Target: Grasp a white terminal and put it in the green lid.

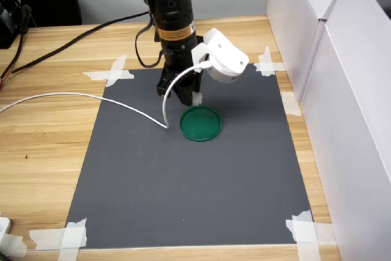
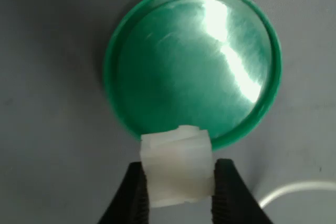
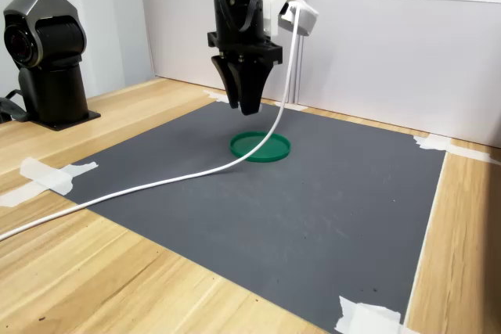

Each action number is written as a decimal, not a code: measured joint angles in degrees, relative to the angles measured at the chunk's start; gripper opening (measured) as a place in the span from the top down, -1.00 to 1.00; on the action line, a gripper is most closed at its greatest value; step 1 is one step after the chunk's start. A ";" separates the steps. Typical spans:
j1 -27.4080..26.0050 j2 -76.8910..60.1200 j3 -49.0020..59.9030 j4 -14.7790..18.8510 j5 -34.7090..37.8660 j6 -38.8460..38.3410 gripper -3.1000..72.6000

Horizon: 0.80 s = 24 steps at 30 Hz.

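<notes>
- Clamped right up against the wrist camera sits the tiny white blocky plastic terminal (image 2: 177,167), low in the wrist view's frame, pinched on both flanks by the black gripper (image 2: 178,192).
- Jaws are closed only as far as the block's width lets them, and nothing else is in their hold.
- Beyond the terminal lies the flat round dark-green plastic lid (image 2: 191,64), filling the upper middle of the wrist view; the block overlaps only its near rim.
- First exterior view: the gripper (image 1: 186,98) hangs at centre frame, just beyond the lid's (image 1: 201,123) far edge, above the grey mat (image 1: 183,187).
- Judgement: a short carry toward the disc's centre is needed before letting go, otherwise the piece may catch the raised rim.
- White cable (image 3: 156,184) trails across the mat.
</notes>
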<state>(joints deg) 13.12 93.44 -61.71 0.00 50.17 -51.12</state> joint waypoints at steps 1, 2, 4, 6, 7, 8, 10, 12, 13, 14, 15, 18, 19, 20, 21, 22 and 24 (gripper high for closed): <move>0.00 0.46 0.18 0.00 -0.77 0.00 0.20; 0.00 1.08 0.37 0.00 -1.44 0.00 0.20; 0.00 2.04 0.43 0.00 -2.22 0.00 0.20; 0.00 2.96 0.43 -0.52 -2.80 0.00 0.20; 0.00 3.33 0.43 -0.52 -2.81 0.03 0.20; 0.00 3.57 0.43 -0.64 -2.81 0.03 0.20; 0.00 3.93 0.43 -0.66 -2.81 0.03 0.20; 0.05 4.11 0.43 -0.92 -2.60 0.03 0.20; 0.05 4.11 0.43 -0.92 -2.59 0.03 0.17; 0.05 4.11 0.43 -0.92 -2.59 0.03 0.10; 0.05 4.11 0.43 -0.87 -2.75 0.03 0.02; 0.05 4.11 0.43 -0.54 -3.43 0.03 -0.36; 0.05 4.11 0.43 -0.39 -3.97 0.03 -0.50; 0.05 4.11 0.43 0.00 -4.47 0.03 -0.62; 0.05 4.11 0.43 0.00 -4.87 0.03 -0.73; 0.05 4.11 0.43 0.00 -5.27 0.03 -0.83; 0.05 4.02 0.43 0.65 -6.08 0.03 -0.92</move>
<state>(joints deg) 13.17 97.46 -61.28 0.65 44.09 -51.10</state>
